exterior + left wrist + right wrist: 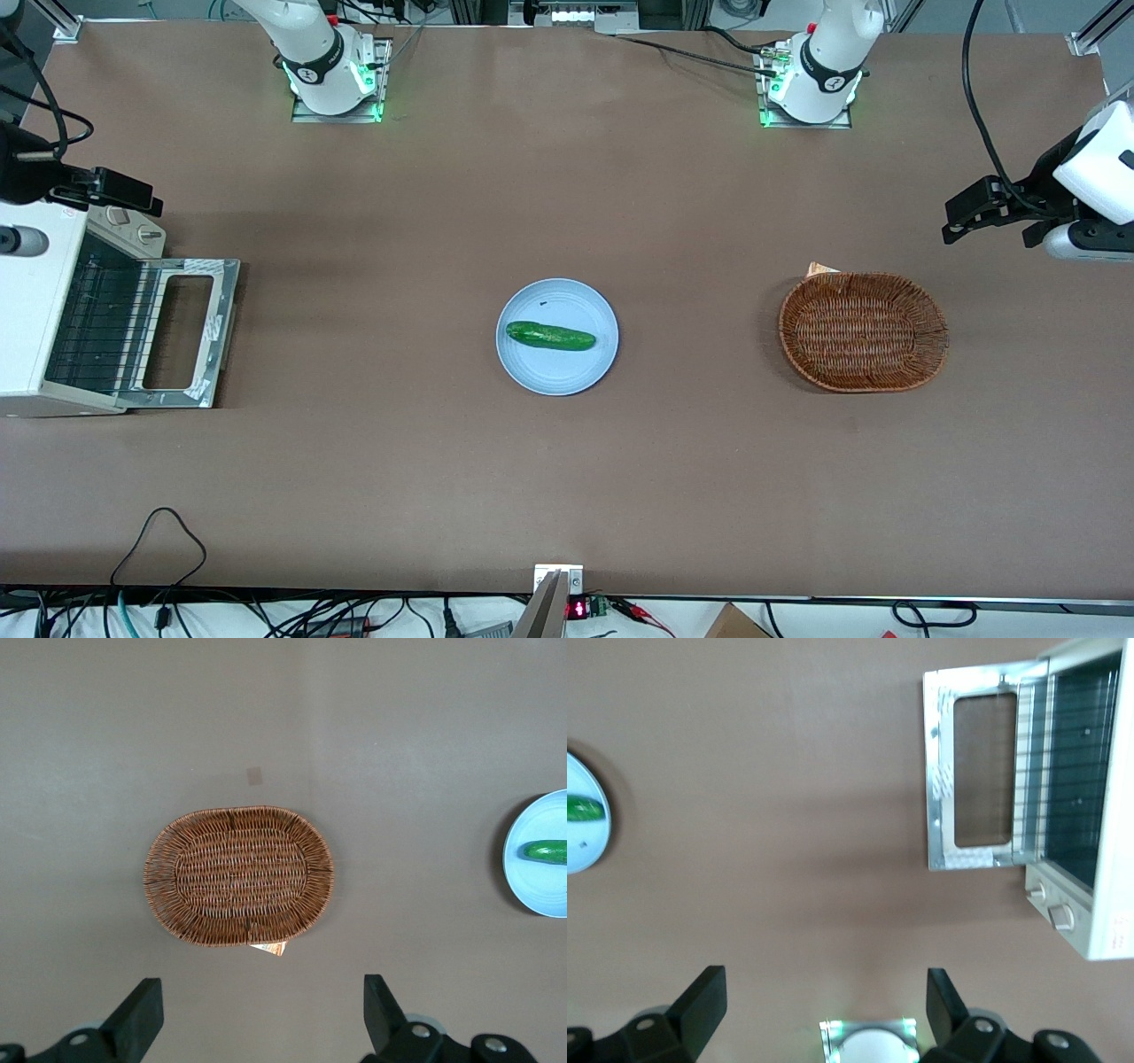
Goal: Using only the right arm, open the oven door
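Note:
The small white toaster oven [35, 292] stands at the working arm's end of the table. Its silver-grey oven door [226, 328] is swung down and lies nearly flat on the table, and the wire rack shows inside. The right arm's black gripper [133, 190] hovers over bare table off to the side of the knob end of the oven, farther from the front camera than the door and touching nothing. In the right wrist view the gripper [824, 992] is open with nothing between its fingers, and the oven door [939, 780] and the oven [1107, 904] lie well below it.
A light blue plate [532, 372] with a green cucumber [550, 336] sits mid-table. A brown wicker basket [864, 332] stands toward the parked arm's end. The working arm's base [332, 75] is at the table's back edge.

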Controlling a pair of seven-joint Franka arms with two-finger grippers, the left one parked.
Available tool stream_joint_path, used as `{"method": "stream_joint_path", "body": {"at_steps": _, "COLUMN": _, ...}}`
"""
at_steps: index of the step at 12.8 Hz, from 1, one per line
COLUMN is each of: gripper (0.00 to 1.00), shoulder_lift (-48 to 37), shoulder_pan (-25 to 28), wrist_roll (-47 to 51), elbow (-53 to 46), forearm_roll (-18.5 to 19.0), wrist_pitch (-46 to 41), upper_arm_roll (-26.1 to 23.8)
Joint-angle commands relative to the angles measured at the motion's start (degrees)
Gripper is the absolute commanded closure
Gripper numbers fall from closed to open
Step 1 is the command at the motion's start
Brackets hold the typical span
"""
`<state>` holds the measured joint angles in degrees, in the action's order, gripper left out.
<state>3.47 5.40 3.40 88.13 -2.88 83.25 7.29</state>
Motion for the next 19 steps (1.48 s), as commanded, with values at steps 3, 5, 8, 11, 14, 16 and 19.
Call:
{"method": "stream_joint_path", "body": {"at_steps": 3, "gripper": 0.00, "shoulder_lift": -6.55, "shoulder_pan": 1.90, "wrist_roll": -6.11, "elbow": 10.65, "forearm_roll": -1.07, "wrist_pitch": 8.94, "upper_arm_roll": 2.03}}
{"method": "stream_joint_path", "body": {"at_steps": 5, "gripper": 0.00, "shoulder_lift": -6.63, "shoulder_pan": -3.43, "wrist_roll": -6.21, "elbow": 11.79, "forearm_roll": -1.25, "wrist_pitch": 12.09, "upper_arm_roll": -1.81}}
{"method": "stream_joint_path", "body": {"at_steps": 8, "gripper": 0.00, "shoulder_lift": -5.67, "shoulder_pan": -4.96, "wrist_roll": -5.86, "elbow": 12.06, "forearm_roll": -0.46, "wrist_pitch": 14.92, "upper_arm_roll": -5.18}}
{"method": "stream_joint_path", "body": {"at_steps": 11, "gripper": 0.00, "shoulder_lift": -5.41, "shoulder_pan": -4.87, "wrist_roll": -5.69, "elbow": 11.54, "forearm_roll": -0.46, "wrist_pitch": 14.05, "upper_arm_roll": -5.27}}
{"method": "stream_joint_path", "body": {"at_steps": 14, "gripper": 0.00, "shoulder_lift": -4.44, "shoulder_pan": -4.96, "wrist_roll": -5.33, "elbow": 10.31, "forearm_roll": -1.25, "wrist_pitch": 12.02, "upper_arm_roll": -5.27}}
{"method": "stream_joint_path", "body": {"at_steps": 16, "gripper": 0.00, "shoulder_lift": -3.82, "shoulder_pan": -5.13, "wrist_roll": -5.51, "elbow": 9.52, "forearm_roll": -1.16, "wrist_pitch": 12.11, "upper_arm_roll": -5.27}}
{"method": "stream_joint_path", "body": {"at_steps": 19, "gripper": 0.00, "shoulder_lift": -3.65, "shoulder_pan": -4.87, "wrist_roll": -5.51, "elbow": 9.51, "forearm_roll": 1.38, "wrist_pitch": 12.19, "upper_arm_roll": -5.27}}
